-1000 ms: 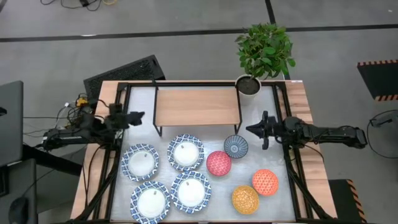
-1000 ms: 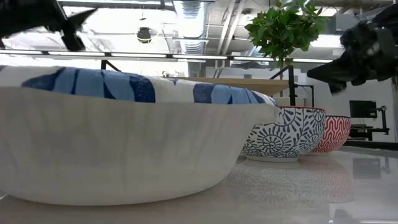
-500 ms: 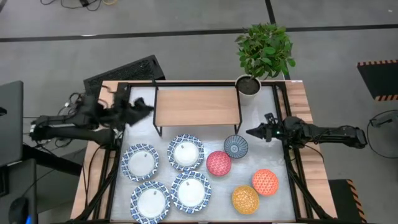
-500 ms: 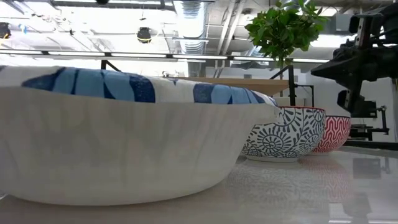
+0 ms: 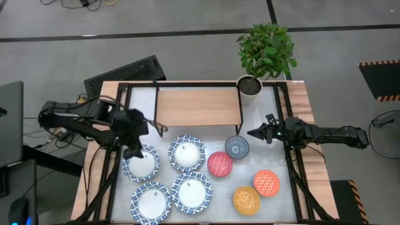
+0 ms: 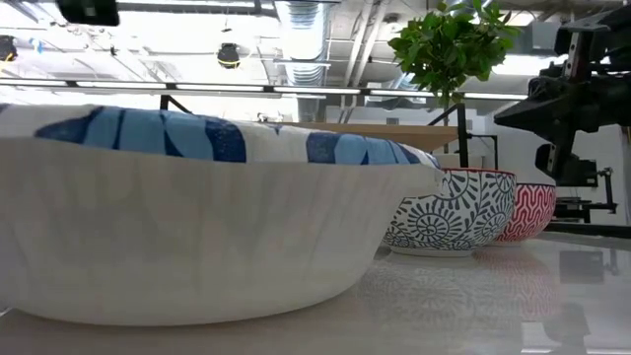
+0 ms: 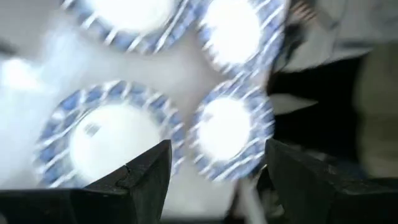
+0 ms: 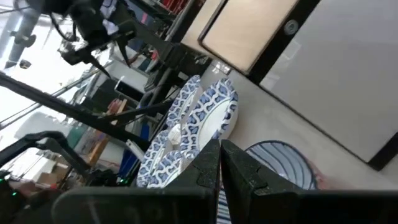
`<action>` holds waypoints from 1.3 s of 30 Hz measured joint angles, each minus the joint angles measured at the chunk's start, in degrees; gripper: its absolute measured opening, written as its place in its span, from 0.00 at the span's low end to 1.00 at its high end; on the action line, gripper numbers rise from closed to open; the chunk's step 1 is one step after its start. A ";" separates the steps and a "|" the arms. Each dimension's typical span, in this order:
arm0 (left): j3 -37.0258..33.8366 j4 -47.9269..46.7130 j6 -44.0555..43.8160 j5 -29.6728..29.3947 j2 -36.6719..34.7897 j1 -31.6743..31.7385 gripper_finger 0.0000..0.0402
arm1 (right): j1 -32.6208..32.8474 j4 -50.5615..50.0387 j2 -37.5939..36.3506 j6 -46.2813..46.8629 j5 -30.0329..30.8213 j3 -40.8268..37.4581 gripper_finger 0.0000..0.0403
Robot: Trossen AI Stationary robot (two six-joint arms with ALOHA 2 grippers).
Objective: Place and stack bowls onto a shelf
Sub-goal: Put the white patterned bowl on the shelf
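Spanning the middle of the high view, the tabletop carries everything — the light-wood shelf stands bare toward its far side, with a potted plant at the shelf's right end.

In front of the shelf lie the four wide blue-and-white bowls, grouped in a loose square on the left half and sitting just beside one another. To their right are the four smaller bowls: the grey-blue bowl nearest the shelf, the pink-red bowl touching it, and the orange-red bowl and yellow-orange bowl nearer the front edge.

The left arm reaches in from the left, and the left gripper hangs above the rear-left wide bowl; its wrist view looks down on the wide bowls between two fingers set well apart, holding nothing.

The right gripper points in from the right edge, just beside the grey-blue bowl and above the tabletop — its fingers are pressed together with nothing between them.
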 joint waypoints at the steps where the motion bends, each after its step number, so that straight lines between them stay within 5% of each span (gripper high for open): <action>1: -0.53 -1.53 -0.42 -2.35 0.00 -0.68 0.60 | 0.00 -0.17 0.00 -0.10 0.38 0.03 0.11; 8: -5.50 -8.48 -0.10 -7.84 -0.91 -3.90 0.60 | 0.00 -0.61 0.00 -2.03 1.68 0.03 0.13; 23: -33.47 12.15 8.81 -5.26 -8.67 2.57 0.68 | -0.13 -0.86 0.00 -2.08 1.72 -0.04 0.14; 31: -36.80 12.71 10.88 -12.74 -8.65 6.32 0.76 | -0.13 -0.86 0.00 -1.64 1.72 -0.08 0.14; 39: -38.78 14.42 14.16 -10.75 -8.63 8.58 0.76 | -0.13 -0.86 0.00 -1.92 1.75 -0.13 0.14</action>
